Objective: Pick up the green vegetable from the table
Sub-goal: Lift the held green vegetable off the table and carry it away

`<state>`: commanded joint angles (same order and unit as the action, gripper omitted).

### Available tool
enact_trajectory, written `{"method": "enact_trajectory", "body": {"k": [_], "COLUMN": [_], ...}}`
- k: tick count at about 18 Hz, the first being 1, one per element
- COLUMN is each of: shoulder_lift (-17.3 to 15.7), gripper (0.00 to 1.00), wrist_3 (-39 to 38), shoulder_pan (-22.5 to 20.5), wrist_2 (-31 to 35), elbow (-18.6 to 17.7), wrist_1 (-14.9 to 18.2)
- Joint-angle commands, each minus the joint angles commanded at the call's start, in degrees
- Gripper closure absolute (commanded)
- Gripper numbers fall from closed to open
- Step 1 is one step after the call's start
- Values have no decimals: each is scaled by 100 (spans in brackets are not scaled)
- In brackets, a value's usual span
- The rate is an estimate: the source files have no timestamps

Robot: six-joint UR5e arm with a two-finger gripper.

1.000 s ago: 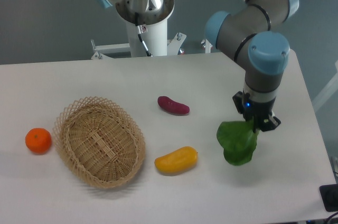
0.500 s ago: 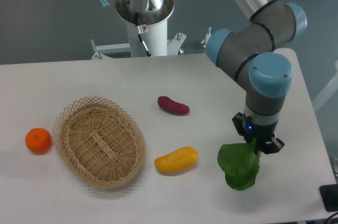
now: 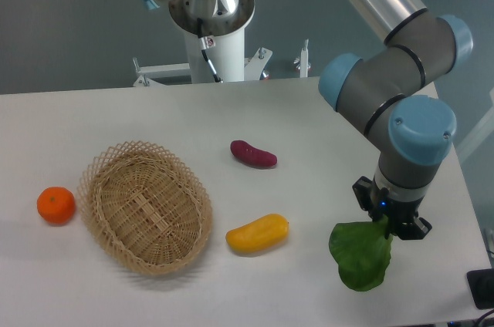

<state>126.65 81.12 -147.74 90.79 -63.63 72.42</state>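
Note:
The green vegetable [image 3: 360, 255], a crinkled bright-green leaf, hangs from my gripper [image 3: 392, 227] over the front right part of the white table [image 3: 154, 119]. My gripper is shut on the leaf's upper end, where the stalk is hidden between the fingers. The leaf droops down and to the left of the gripper. Whether its lower edge touches the tabletop I cannot tell.
A yellow oblong fruit [image 3: 257, 234] lies left of the leaf, a purple oblong vegetable [image 3: 252, 153] behind it. A woven basket [image 3: 145, 207] sits at front left with an orange [image 3: 56, 205] beside it. The table's right edge and front edge are close to my gripper.
My gripper has carried the green vegetable toward the front right corner of the table, moving right and nearer the camera. Everything else lies as before.

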Motion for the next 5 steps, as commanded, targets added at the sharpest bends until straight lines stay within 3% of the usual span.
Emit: {"method": "enact_trajectory", "body": {"k": [5], "shoulder_lift": [9], "gripper": [72], "wrist_3": [9], "shoulder_pan": [0], "wrist_2": [0], "elbow": [-17], "wrist_1": [-9]}}
